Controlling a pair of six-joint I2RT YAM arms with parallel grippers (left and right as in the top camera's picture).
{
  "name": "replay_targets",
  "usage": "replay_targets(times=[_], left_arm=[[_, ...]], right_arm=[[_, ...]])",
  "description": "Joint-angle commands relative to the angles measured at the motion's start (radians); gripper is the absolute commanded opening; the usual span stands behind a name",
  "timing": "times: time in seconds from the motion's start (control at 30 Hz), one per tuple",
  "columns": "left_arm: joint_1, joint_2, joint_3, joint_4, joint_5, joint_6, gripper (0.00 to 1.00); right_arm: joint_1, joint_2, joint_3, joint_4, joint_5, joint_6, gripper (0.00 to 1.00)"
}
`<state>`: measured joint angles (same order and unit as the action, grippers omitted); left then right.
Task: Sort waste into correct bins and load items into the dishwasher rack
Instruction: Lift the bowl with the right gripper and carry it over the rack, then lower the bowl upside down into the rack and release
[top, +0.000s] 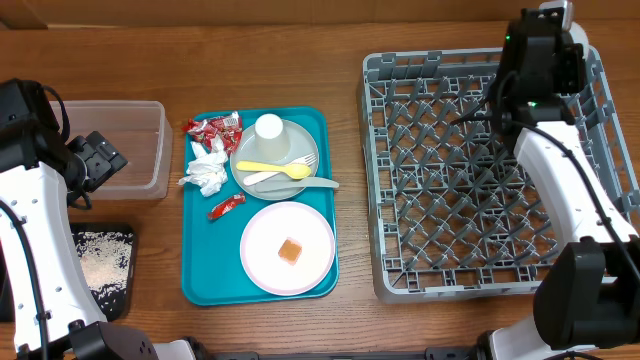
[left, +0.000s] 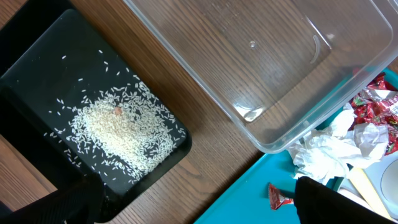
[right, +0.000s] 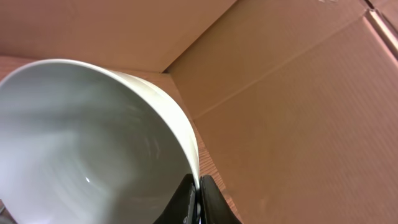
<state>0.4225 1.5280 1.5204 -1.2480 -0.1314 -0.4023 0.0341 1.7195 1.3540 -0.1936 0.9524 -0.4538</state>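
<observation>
One bowl (right: 93, 137): rim pinched in right gripper (right: 197, 184), jaws nearly together.
Dishwasher rack (top: 372, 170): under that gripper (far corner).
Left gripper (left: 199, 190): spread wide, empty, far from rack.

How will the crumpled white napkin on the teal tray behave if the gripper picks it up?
The napkin looks like thin, crumpled paper, so it is probably very light and floppy and will squash when pinched. It lies beside the red wrappers, so pushing it might drag them. Rolling or breaking seems unlikely.
</observation>
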Motion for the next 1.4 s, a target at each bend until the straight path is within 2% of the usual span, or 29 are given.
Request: replay_targets(times=[0.0, 0.27, 0.37, 0.57, 0.87, 1.17, 1.27, 1.37], left_arm=[[-0.004, 0.005, 0.019, 0.004, 0.002, -0.018, 1.0], [-0.004, 0.005, 0.019, 0.003, 0.002, -0.018, 1.0], [-0.004, 0.005, 0.019, 0.003, 0.002, -0.018, 1.0], [-0.004, 0.005, 0.019, 0.004, 0.002, -0.018, 1.0], [-0.004, 0.005, 0.019, 0.004, 0.002, -0.018, 1.0], [-0.004, 0.005, 0.019, 0.019, 0.002, -0.018, 1.0], [-0.004, 0.005, 0.019, 0.019, 0.002, -0.018, 1.0], [-0.004, 0.005, 0.019, 0.019, 0.002, -0.018, 1.0]], right_arm=[[0.025, 0.011, -0.063, 0.009, 0.043, -0.011, 0.04], [-0.009, 0.012, -0.163, 0.13, 0.134, -0.029, 0.04], [-0.048, 0.011, -0.163, 0.212, 0.153, -0.098, 0.04], [-0.056, 0.016, -0.164, 0.115, 0.048, -0.053, 0.04], [-0.044, 0.078, -0.165, 0.078, 0.086, -0.024, 0.04], [0.09, 0.078, -0.165, 0.079, 0.107, 0.006, 0.06], [0.129, 0.078, -0.165, 0.07, 0.132, 0.064, 0.18], [0.166, 0.078, -0.164, 0.023, 0.125, 0.103, 0.37]])
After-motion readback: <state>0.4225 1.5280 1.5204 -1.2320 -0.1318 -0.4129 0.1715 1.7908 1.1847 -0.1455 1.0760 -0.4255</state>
